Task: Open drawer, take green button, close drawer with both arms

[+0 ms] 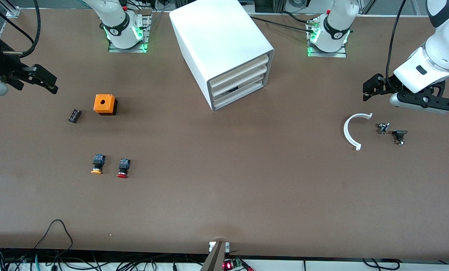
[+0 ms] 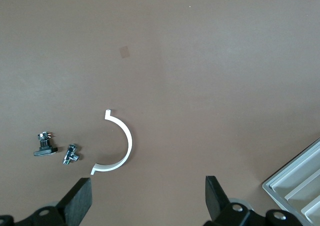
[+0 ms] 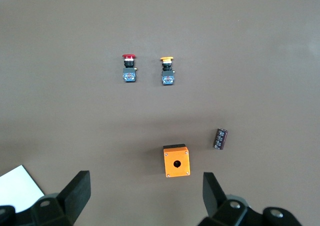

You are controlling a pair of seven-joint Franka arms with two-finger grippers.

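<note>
The white cabinet (image 1: 220, 41) stands at the back middle of the table, its three drawers all shut. The drawer (image 1: 239, 96) is the bottommost one, with a small dark gap above its front. The green button is hidden. My left gripper (image 1: 368, 90) hangs open and empty over the left arm's end of the table, above a white arc. In the left wrist view it (image 2: 148, 201) is wide open, with a cabinet corner (image 2: 297, 186) at the edge. My right gripper (image 1: 53, 85) is open and empty over the right arm's end, and its wrist view (image 3: 145, 193) shows it wide open.
An orange box (image 1: 104, 104), a black part (image 1: 74, 115), a yellow-capped button (image 1: 97, 164) and a red-capped button (image 1: 123, 168) lie toward the right arm's end. A white arc (image 1: 352, 130) and two small metal parts (image 1: 383, 128) (image 1: 399, 136) lie toward the left arm's end.
</note>
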